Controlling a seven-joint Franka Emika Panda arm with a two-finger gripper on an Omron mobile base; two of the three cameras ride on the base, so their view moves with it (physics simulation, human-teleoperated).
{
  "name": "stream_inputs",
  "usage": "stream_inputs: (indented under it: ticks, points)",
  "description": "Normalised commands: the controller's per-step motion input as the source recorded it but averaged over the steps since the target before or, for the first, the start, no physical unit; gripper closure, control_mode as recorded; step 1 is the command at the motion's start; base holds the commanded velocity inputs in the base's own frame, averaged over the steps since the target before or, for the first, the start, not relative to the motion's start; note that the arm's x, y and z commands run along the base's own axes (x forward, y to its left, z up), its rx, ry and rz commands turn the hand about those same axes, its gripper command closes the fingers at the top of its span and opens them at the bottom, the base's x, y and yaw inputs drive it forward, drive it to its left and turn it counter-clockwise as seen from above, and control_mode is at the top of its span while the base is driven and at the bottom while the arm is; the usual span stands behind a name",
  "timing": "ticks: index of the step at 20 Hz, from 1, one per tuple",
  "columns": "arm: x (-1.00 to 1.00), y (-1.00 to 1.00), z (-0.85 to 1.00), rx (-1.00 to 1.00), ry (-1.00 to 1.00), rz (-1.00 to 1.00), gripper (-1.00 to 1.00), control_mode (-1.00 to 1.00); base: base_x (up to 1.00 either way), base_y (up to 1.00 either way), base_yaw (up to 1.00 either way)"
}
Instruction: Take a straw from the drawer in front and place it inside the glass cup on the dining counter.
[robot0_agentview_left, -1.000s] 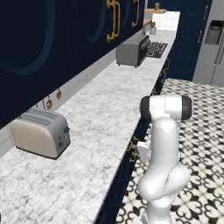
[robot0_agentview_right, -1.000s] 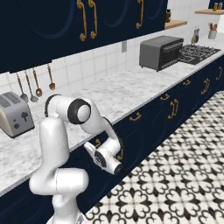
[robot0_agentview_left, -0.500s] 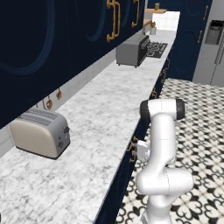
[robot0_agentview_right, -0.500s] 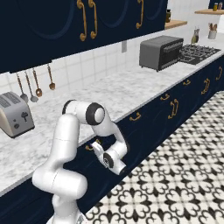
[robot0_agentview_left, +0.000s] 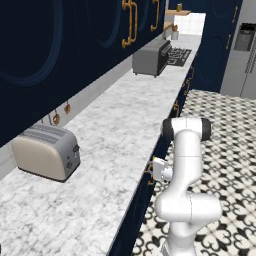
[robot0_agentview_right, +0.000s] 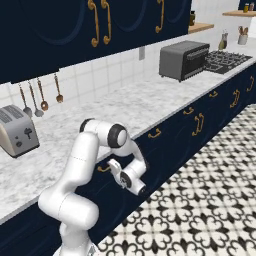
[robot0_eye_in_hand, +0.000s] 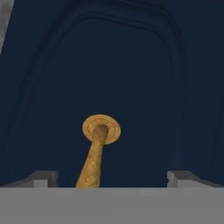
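A long white-grey marble worktop (robot0_agentview_left: 100, 150) is running from the lower left of the left base view toward its upper centre, with a brushed-steel toaster (robot0_agentview_left: 45, 152) sitting at the left edge and a dark toaster oven (robot0_agentview_right: 183, 60) standing in the upper right of the right base view. Below the worktop, the wide navy-blue drawer with a moulded front (robot0_eye_in_hand: 109, 78) is taking up most of the hand view, shut, so the straw presumably inside it cannot be seen yet. The white Franka arm's two-finger gripper (robot0_eye_in_hand: 111, 178) is pressing in close at the drawer front; in the right base view it is sitting at centre, just beside the cabinet face (robot0_agentview_right: 120, 172). Its pale fingers (robot0_eye_in_hand: 41, 179) are standing well apart at the lower corners of the hand view, spread wide and holding nothing, while the drawer's brass handle (robot0_eye_in_hand: 97, 153), a slim rod on a round mount, is rising between them. That handle looks rigid and smooth, so the best hold is probably squarely across the rod, clear of the mount. The drawer itself should slide stiffly but lightly; a shallow or off-centre pinch could slip off the polished metal.
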Motion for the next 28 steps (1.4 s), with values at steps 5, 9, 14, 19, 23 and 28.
stream_inputs:
  ticks: [5, 9, 14, 19, 23, 28]
  points:
    - [0.19, 0.11, -0.35, -0.01, 0.07, -0.02, -1.0, -1.0, 0.0, 0.0, 0.0]
    - [-0.09, 0.21, -0.02, -0.01, 0.0, 0.0, 1.0, -1.0, 0.0, 0.0, 0.0]
    - [-0.28, -0.4, 0.0, 0.0, 0.0, 0.0, 1.0, -1.0, 0.0, 0.0, 0.0]
    - [-0.33, -0.93, 0.01, 0.0, 0.0, 0.0, 1.0, -1.0, 0.0, 0.0, 0.0]
    - [-0.27, -1.0, 0.09, 0.0, 0.0, 0.0, 1.0, -1.0, 0.0, 0.0, 0.0]
    - [-0.05, -1.0, 0.11, 0.0, 0.04, 0.0, 1.0, -1.0, 0.0, 0.0, 0.0]
